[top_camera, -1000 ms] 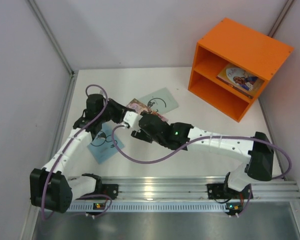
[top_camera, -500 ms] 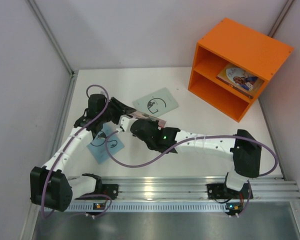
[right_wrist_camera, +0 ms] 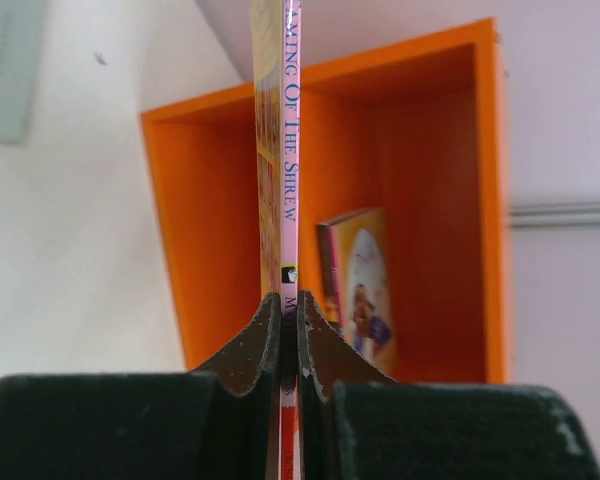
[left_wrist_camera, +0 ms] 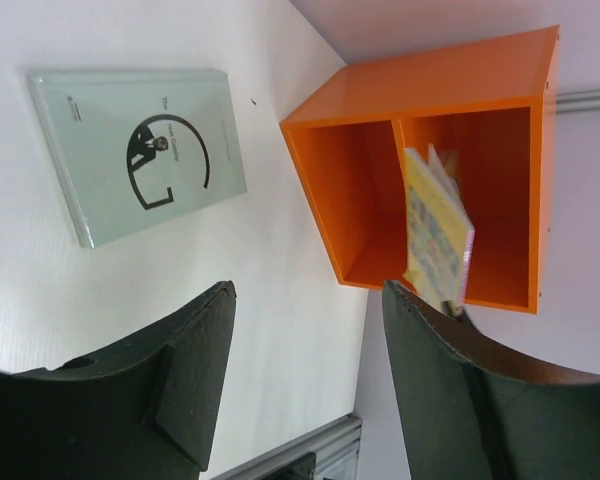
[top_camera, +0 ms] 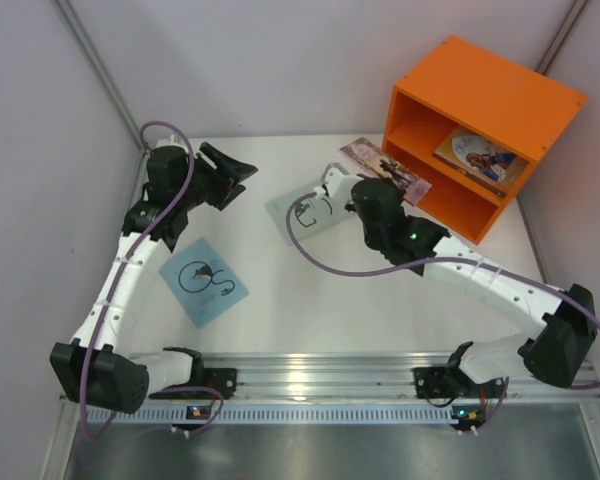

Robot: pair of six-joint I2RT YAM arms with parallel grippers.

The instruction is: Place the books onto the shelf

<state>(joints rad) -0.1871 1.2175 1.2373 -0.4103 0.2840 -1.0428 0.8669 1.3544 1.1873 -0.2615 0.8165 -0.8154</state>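
Observation:
The orange shelf stands at the back right, and an illustrated book lies in its upper compartment. My right gripper is shut on the pink illustrated book, held just in front of the shelf's left side. In the right wrist view the pink book stands edge-on between the shut fingers, facing the shelf. My left gripper is open and empty at the back left. A pale green book lies mid-table, partly under the right arm. Near the front left lies a light blue book.
The left wrist view shows the pale green book flat on the white table and the shelf beyond it. A purple cable loops from the right arm over the table. Grey walls close the back and both sides.
The right gripper closed on the pink book and carried it from mid-table to the shelf front. The left gripper let go, opened and drew back to the back left.

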